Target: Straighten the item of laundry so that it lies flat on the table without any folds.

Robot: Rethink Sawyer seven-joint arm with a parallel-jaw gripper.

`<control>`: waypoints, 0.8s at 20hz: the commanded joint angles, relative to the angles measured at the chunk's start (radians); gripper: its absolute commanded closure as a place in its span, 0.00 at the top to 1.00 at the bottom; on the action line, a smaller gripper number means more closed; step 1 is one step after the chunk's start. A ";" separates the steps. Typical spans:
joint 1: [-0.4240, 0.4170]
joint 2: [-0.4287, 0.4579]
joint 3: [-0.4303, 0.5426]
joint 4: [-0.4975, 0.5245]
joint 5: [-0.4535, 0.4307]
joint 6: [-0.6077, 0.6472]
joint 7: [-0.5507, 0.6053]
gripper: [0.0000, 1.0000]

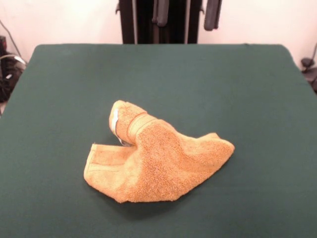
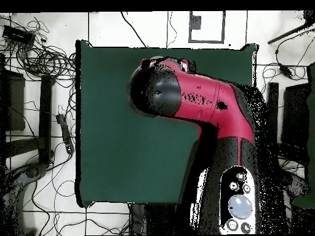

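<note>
Crumpled orange-tan towel [image 1: 157, 159] on green table [image 1: 247, 89], folded over itself

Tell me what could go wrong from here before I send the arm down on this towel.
The towel lies bunched, with layers folded over each other; a pinch could well grab several layers and drag the whole bundle across the table rather than open it.

In the overhead view the arm covers the towel completely, so you cannot check any grasp point from above.

The gripper's state cannot be told from either view; confirm it before descending.
</note>
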 commanded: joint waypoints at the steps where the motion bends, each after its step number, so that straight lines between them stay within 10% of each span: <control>1: 0.003 0.090 0.141 0.177 -0.002 -0.040 0.081 1.00; 16: -0.001 0.119 0.146 0.173 -0.016 -0.060 0.089 1.00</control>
